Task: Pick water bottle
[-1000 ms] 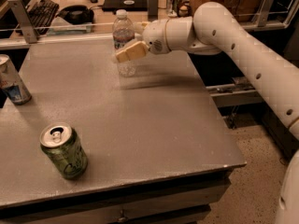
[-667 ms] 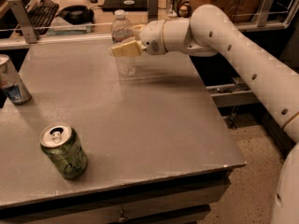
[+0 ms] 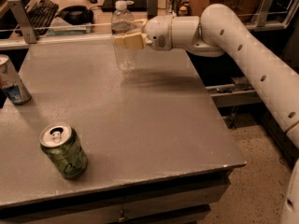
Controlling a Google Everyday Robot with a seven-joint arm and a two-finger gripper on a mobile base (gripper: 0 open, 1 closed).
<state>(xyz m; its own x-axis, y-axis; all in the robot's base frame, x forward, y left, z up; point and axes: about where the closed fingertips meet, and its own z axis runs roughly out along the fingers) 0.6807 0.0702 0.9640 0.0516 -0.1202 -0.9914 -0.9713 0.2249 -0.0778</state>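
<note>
The water bottle (image 3: 123,55), clear ribbed plastic with a white cap, is at the far middle of the grey table (image 3: 140,125). My gripper (image 3: 128,31) reaches in from the right and is shut on the bottle's upper body, with one tan finger (image 3: 129,41) in front of it and the other behind. The bottle is upright and its base hangs slightly above the tabletop, with its shadow to the right.
A green soda can (image 3: 63,150) stands near the front left. A blue-and-silver can (image 3: 11,80) stands at the left edge. A desk with a keyboard (image 3: 39,9) and clutter lies behind the table's far rail. The table's right edge drops to the floor.
The gripper has closed around the bottle and raised it; the bottle's cap sits higher in view than before. The cans have not moved.
</note>
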